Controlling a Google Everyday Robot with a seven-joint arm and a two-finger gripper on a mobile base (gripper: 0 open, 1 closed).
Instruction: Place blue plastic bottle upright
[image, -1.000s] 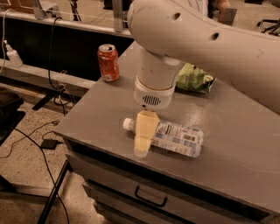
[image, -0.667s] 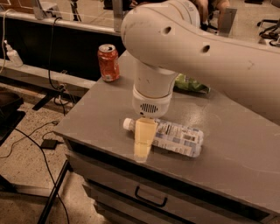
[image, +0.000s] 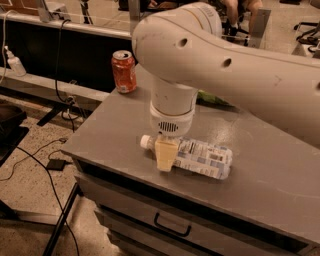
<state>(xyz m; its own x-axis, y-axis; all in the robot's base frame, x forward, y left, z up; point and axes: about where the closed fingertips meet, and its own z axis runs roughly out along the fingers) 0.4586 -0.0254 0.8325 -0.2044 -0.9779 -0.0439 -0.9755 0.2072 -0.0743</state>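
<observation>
The blue plastic bottle (image: 205, 157) lies on its side on the grey cabinet top (image: 107, 131). Its white cap (image: 146, 141) points left and its pale blue-and-white label faces up. My gripper (image: 166, 152) hangs straight down from the big white arm and sits at the bottle's neck, just right of the cap, low against the cabinet top. The arm hides the far side of the neck.
An orange soda can (image: 123, 71) stands upright at the cabinet's back left. A green bag (image: 212, 98) lies behind the arm, mostly hidden. A drawer with a handle (image: 172, 227) is below the front edge. Cables run on the floor at left, and a small nozzle bottle (image: 14, 62) stands on the far-left shelf.
The arm's upper body has swung left and lower, hiding more of the green bag. The gripper stays at the bottle's neck, and the bottle has not moved.
</observation>
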